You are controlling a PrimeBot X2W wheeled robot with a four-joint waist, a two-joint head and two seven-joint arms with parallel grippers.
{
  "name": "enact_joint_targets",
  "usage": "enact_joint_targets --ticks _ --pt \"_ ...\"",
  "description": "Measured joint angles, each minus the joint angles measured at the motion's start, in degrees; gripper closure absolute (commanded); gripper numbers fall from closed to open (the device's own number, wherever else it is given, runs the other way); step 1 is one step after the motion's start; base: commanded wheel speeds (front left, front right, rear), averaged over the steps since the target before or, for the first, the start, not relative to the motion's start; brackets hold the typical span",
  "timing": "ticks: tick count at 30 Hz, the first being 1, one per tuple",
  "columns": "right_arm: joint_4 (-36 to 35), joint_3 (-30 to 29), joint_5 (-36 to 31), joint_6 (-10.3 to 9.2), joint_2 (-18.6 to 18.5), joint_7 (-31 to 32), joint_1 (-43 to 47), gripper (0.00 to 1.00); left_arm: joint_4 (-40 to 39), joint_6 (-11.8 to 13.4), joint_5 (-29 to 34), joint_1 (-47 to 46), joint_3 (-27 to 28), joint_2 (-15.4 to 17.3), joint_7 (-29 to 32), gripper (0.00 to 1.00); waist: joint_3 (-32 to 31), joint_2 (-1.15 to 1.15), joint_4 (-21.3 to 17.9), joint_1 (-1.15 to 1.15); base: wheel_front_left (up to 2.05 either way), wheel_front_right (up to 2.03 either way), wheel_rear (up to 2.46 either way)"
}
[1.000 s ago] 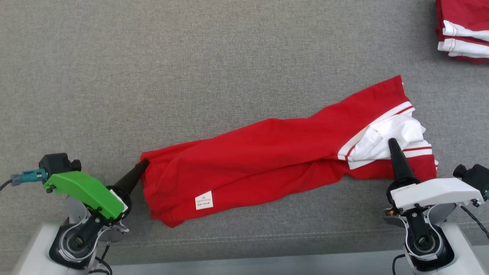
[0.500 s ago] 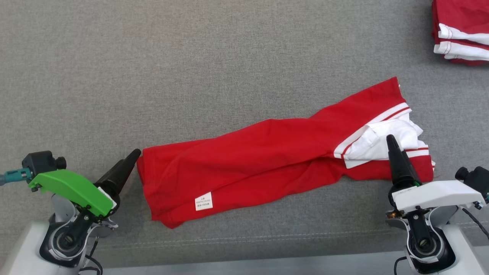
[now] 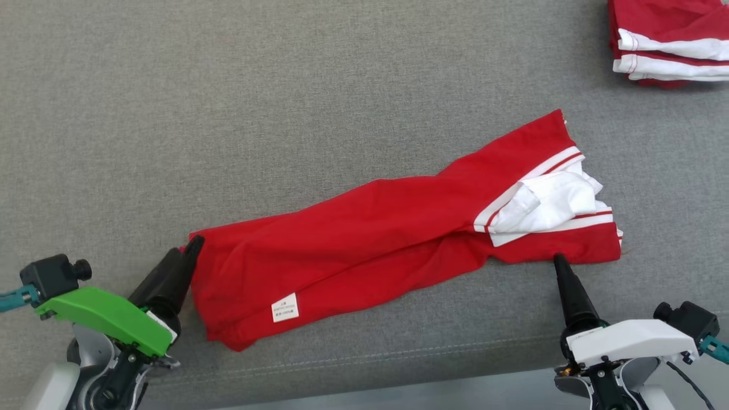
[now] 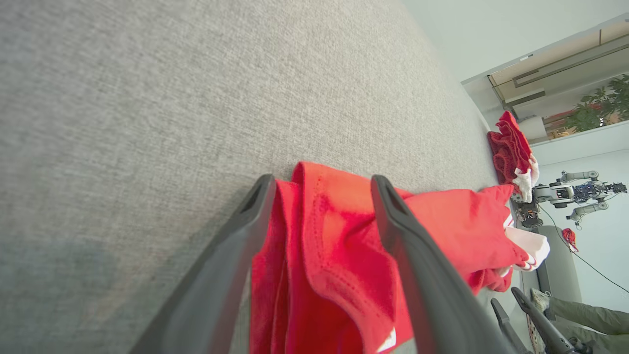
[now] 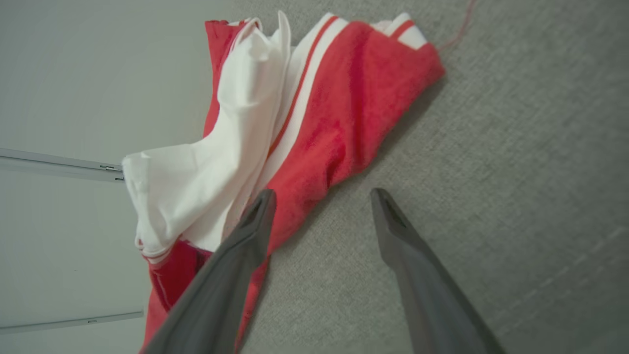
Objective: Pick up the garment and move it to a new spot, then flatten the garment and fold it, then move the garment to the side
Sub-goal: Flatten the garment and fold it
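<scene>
We find red shirt [image 3: 387, 239] twisted and bunched lengthwise across bench [image 3: 228, 85], white-striped end to right. Left hand [image 3: 193, 246] open, jaws straddling left hem. Right hand [image 3: 557, 259] open, beside near right edge. Risks: left hand pinching stacked layers; uneven pull tightening twist, crooked fold.

Grey woven upholstery [image 3: 228, 85] spreads beneath and ahead of the left gripper [image 4: 323, 181], with a stitched seam [image 3: 398, 351] behind its tip. Far beyond its fingers stand a pale wall [image 4: 491, 29] and a bright opening [image 4: 565, 83] with green plants [image 4: 602, 101].
</scene>
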Motion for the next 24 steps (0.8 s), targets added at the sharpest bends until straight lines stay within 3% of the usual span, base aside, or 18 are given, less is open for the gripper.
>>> enact_joint_targets --ticks 4,10,17,24 --pt "0.2 1.4 1.5 1.21 0.3 0.6 0.0 0.00 -2.1 0.2 0.2 2.4 -0.9 -0.7 -0.8 0.00 0.0 0.00 -1.3 0.00 0.00 0.00 0.00" --pt "1.3 3.6 4.0 6.84 0.3 2.4 -2.0 0.00 -4.6 1.0 0.2 3.6 -3.6 -3.1 -0.8 0.00 0.2 0.00 -2.3 0.00 0.00 0.00 0.00" --pt "4.3 1.9 8.9 10.83 0.5 3.0 -3.9 0.00 -6.4 2.3 0.2 5.1 -4.9 -4.1 -0.8 0.00 0.3 0.00 -1.2 0.00 0.00 0.00 0.00" --pt "6.7 0.6 12.8 12.82 0.5 3.5 -5.2 0.00 -8.0 3.7 0.2 7.4 -4.7 -4.1 -1.4 0.00 0.3 0.00 -0.4 0.00 0.00 0.00 0.00"
